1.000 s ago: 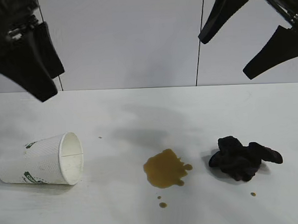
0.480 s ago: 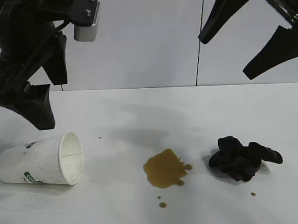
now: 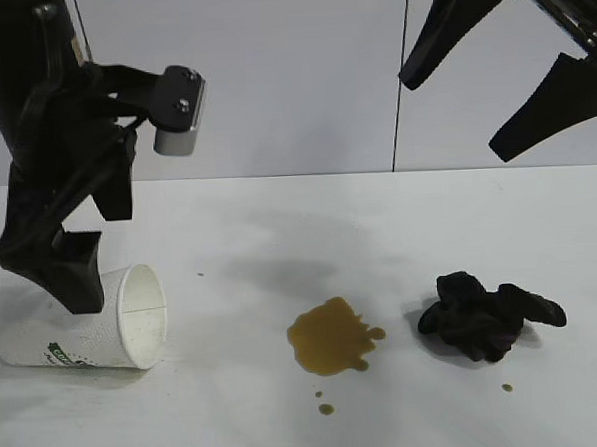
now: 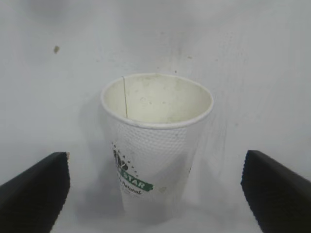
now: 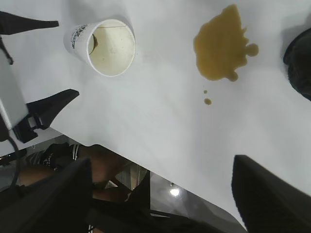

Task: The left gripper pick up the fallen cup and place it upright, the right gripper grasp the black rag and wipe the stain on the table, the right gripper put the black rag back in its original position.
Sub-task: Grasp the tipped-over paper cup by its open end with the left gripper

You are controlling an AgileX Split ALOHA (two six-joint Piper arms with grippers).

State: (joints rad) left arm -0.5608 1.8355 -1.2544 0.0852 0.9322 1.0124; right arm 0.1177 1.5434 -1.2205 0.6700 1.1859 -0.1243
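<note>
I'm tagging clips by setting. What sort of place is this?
Probably a robot test bench, not a home: a bare white table before a grey panelled wall, with a tipped cup, a stain and a black rag laid out.

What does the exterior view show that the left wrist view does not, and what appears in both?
Only the exterior view shows the stain, the black rag and the right gripper, open and raised above the rag. Only the left wrist view shows the cup's printed logo head-on, framed between the open fingers of the left gripper. Both show the cup lying on its side on the table, with the left gripper open over it.
</note>
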